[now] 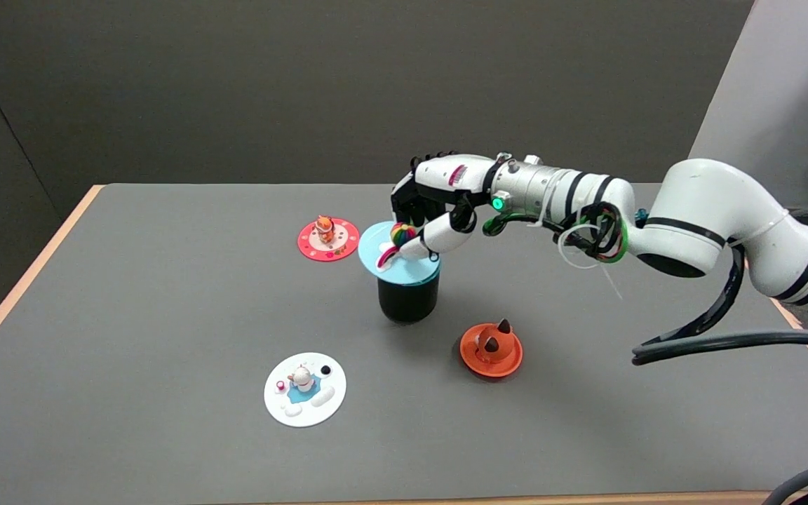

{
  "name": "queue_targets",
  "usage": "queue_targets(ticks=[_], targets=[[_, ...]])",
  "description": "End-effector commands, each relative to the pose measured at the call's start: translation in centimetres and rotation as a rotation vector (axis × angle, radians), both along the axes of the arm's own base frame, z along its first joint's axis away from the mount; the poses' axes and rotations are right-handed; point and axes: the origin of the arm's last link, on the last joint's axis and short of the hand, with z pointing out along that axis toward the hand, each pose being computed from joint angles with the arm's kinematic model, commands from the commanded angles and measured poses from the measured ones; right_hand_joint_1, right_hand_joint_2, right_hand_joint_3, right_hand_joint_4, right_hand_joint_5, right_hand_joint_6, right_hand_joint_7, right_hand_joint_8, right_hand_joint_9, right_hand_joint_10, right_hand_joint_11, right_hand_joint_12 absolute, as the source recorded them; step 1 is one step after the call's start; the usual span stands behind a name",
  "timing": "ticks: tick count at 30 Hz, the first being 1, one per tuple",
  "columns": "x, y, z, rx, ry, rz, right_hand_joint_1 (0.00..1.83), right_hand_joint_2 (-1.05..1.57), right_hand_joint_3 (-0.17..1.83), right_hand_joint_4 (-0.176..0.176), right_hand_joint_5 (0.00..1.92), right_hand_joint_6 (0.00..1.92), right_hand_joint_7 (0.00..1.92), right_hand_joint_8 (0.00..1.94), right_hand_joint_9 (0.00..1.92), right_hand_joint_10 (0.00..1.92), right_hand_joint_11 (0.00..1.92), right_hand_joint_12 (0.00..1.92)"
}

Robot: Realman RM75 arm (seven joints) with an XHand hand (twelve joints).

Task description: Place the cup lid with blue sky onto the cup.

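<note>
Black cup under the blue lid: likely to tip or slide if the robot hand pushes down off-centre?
Probably some tip risk: the black cup looks narrower than the blue lid, which overhangs its rim. It looks light and could slide on the smooth grey table. The robot hand touches the lid's right side, so the load looks off-centre.

Environment: robotics laboratory test cell. Indicators: a grey table (165, 280) with a light wooden edge, enclosed behind by plain dark grey backdrop panels (306, 84); a white robot arm (712, 217) with exposed cabling (726, 340) and cable ties; small decorated lids (305, 388) laid out as test items. No household or office furnishings are visible.
</note>
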Motion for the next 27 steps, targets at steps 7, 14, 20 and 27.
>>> queue_targets(ticks=[7,14,20,27], targets=[[-1.1,-0.9,-0.6,0.002,0.08,0.001,1.04,1.06,0.27,-0.006,0.84,1.23,0.6,1.39,0.51,1.49,0.61,1.26],[-1.2,-1.4,-0.3,-0.013,0.081,-0.001,1.04,1.07,0.27,-0.001,0.83,1.25,0.58,1.39,0.5,1.49,0.6,1.27],[-1.7,-1.3,-0.4,-0.012,0.087,-0.013,1.03,1.07,0.27,0.0,0.82,1.26,0.57,1.39,0.49,1.49,0.6,1.27],[-2.0,-1.5,-0.2,-0.018,0.095,-0.024,1.03,1.07,0.27,0.002,0.82,1.26,0.57,1.39,0.49,1.49,0.6,1.27]])
